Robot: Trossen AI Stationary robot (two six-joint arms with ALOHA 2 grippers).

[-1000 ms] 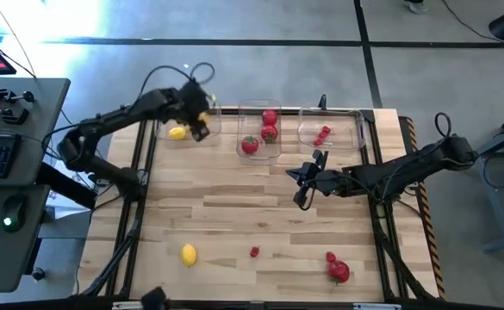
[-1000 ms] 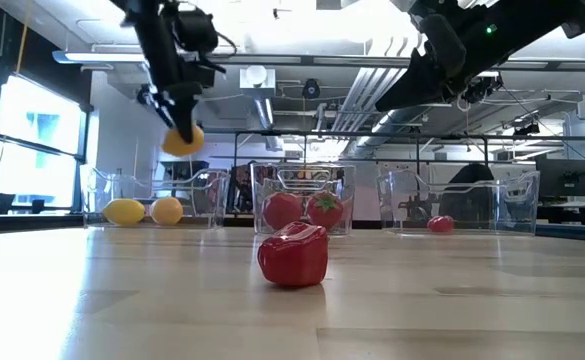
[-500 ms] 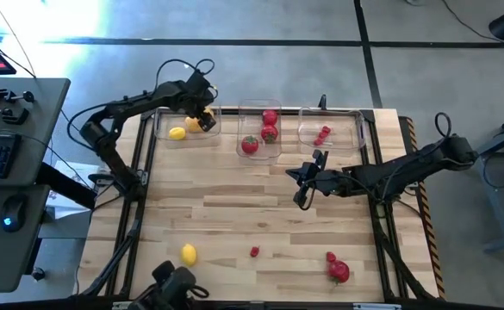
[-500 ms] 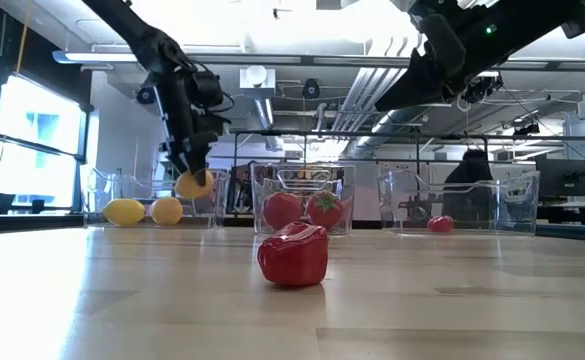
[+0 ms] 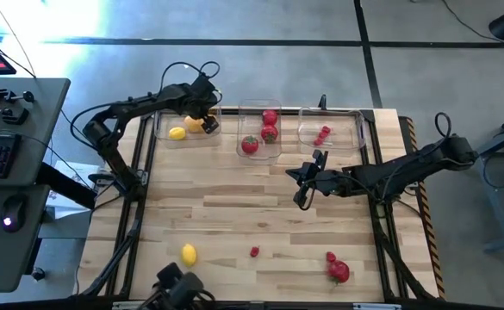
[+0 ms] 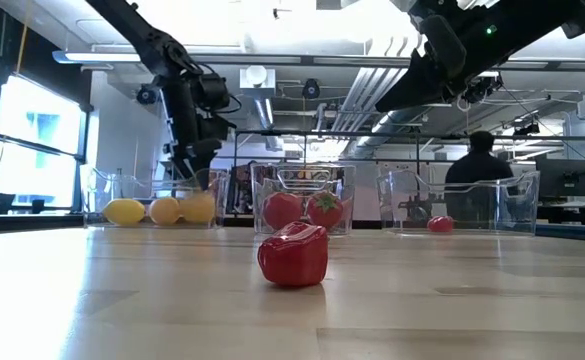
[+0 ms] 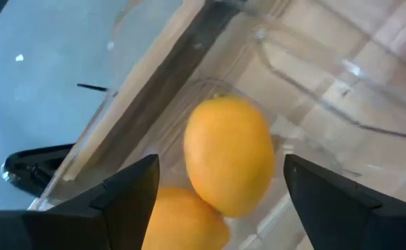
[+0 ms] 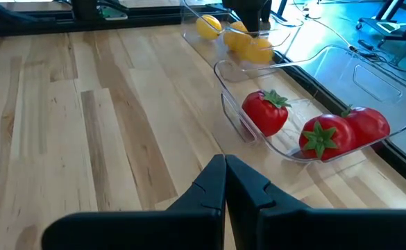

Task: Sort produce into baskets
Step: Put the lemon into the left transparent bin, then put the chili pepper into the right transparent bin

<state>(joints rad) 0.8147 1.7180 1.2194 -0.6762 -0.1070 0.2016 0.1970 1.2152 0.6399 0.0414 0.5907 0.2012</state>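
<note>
Between the left end effector's [image 7: 216,184] spread fingers, seemingly untouched, lies a round yellow-orange fruit [image 7: 229,154].

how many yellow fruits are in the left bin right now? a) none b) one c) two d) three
d) the low view shows three yellow fruits side by side in the left bin, under the open left claw.
</note>
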